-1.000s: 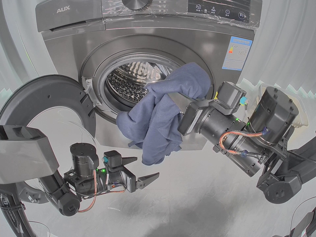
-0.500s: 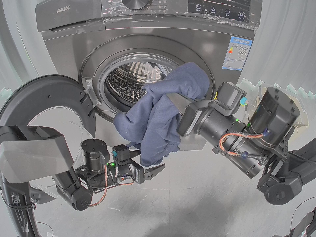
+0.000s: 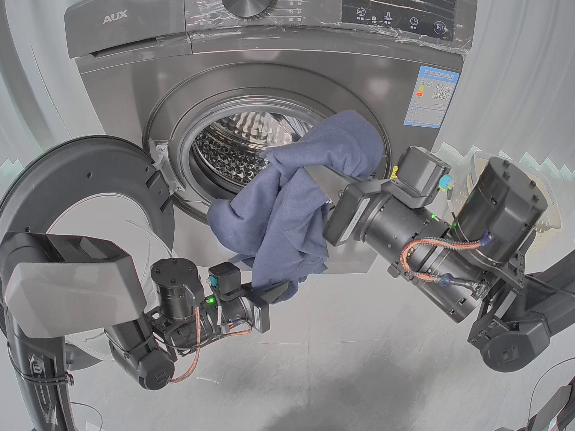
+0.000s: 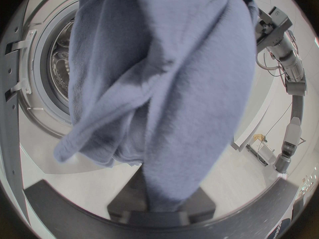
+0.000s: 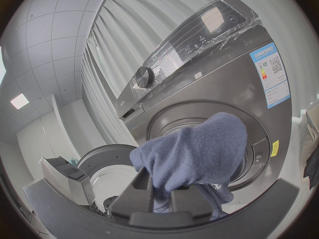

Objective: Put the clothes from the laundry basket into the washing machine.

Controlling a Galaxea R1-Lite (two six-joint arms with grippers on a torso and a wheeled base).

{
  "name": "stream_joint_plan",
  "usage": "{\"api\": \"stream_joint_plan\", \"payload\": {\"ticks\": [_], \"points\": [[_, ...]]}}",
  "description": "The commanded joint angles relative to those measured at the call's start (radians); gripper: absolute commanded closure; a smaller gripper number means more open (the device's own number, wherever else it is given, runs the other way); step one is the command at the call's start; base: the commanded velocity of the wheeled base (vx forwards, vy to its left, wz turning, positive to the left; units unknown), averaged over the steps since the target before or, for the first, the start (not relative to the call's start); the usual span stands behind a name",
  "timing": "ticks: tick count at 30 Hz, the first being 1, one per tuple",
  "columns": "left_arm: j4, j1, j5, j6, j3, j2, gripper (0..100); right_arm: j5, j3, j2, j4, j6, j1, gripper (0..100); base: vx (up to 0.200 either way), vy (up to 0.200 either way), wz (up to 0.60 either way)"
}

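Left jaws raised to hanging hem of blue garment [image 3: 281, 211], closing on it; garment clamped in right jaws; drum [image 3: 239, 145] just beyond; stuffing aided.

Washing machine [image 3: 269, 61] straight ahead, its door [image 3: 78, 181] swung open on my left. Garment [image 3: 287, 211] hangs in front of the drum opening [image 3: 239, 145], top part over the opening's right side, clamped in my right gripper [image 3: 311, 175]. My left gripper [image 3: 272, 293] sits below, at the garment's bottom end, before the machine's front. Laundry basket [image 3: 548, 219] on the right, behind my right arm.
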Motion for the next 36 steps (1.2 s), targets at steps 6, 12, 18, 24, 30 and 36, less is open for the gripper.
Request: {"api": "stream_joint_plan", "payload": {"ticks": [6, 12, 18, 24, 30, 36], "points": [[-0.028, -0.080, 0.001, 0.008, 0.211, -0.161, 100, 0.000, 0.006, 0.014, 0.000, -0.003, -0.023, 100, 0.000, 0.000, 0.00], [-0.029, -0.125, 0.002, 0.013, 0.328, -0.319, 100, 0.002, 0.046, 0.016, -0.001, -0.003, -0.038, 100, 0.000, 0.000, 0.00], [-0.023, -0.114, -0.009, 0.012, 0.351, -0.449, 100, 0.000, 0.112, 0.016, -0.007, 0.000, -0.043, 0, 0.000, 0.000, 0.00], [-0.026, -0.080, -0.012, 0.007, 0.294, -0.460, 100, 0.002, 0.238, 0.014, -0.009, -0.028, -0.078, 0, 0.000, 0.000, 0.00], [-0.026, -0.068, 0.001, -0.002, 0.237, -0.446, 100, 0.003, 0.313, 0.016, -0.029, -0.048, -0.083, 0, 0.000, 0.000, 0.00], [-0.026, -0.057, -0.001, -0.004, 0.216, -0.449, 100, 0.011, 0.322, 0.019, -0.029, -0.051, -0.091, 0, 0.000, 0.000, 0.00]]}}
